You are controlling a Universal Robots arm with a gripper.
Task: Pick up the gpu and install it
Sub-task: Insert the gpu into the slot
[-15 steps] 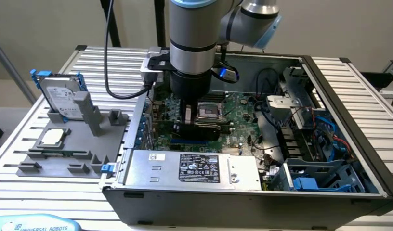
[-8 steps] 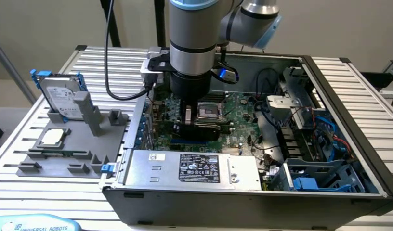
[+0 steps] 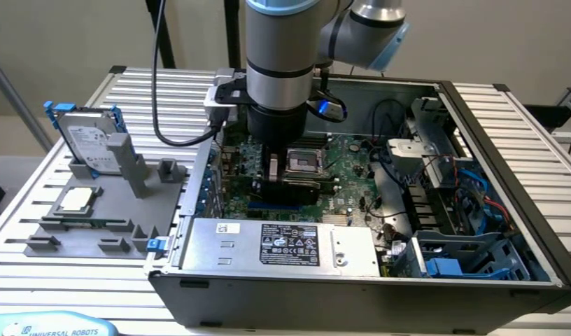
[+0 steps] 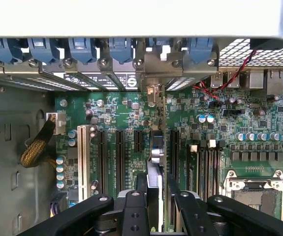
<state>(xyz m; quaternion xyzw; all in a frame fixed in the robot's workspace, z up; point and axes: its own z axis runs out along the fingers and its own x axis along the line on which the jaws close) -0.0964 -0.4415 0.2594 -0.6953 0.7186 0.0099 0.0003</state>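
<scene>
The gpu (image 4: 155, 156) appears edge-on in the wrist view as a thin card standing upright over the green motherboard (image 4: 121, 113). It lies in line with the expansion slots, and its silver end bracket (image 4: 153, 93) reaches the case's rear wall. My gripper (image 4: 157, 199) is shut on the gpu, with a black finger (image 4: 134, 201) on each side of the card. In the exterior view my gripper (image 3: 278, 171) reaches down into the open computer case (image 3: 481, 119), over the motherboard (image 3: 346, 161). I cannot tell whether the card's lower edge sits in a slot.
Blue slot clips (image 4: 82, 49) line the case's rear wall. The CPU socket (image 3: 306, 162) lies beside the gripper. The power supply (image 3: 276, 245) and cables fill the case's front and right in the exterior view. A grey fixture (image 3: 99, 224) outside holds a hard drive (image 3: 85, 140) and a CPU chip (image 3: 78, 199).
</scene>
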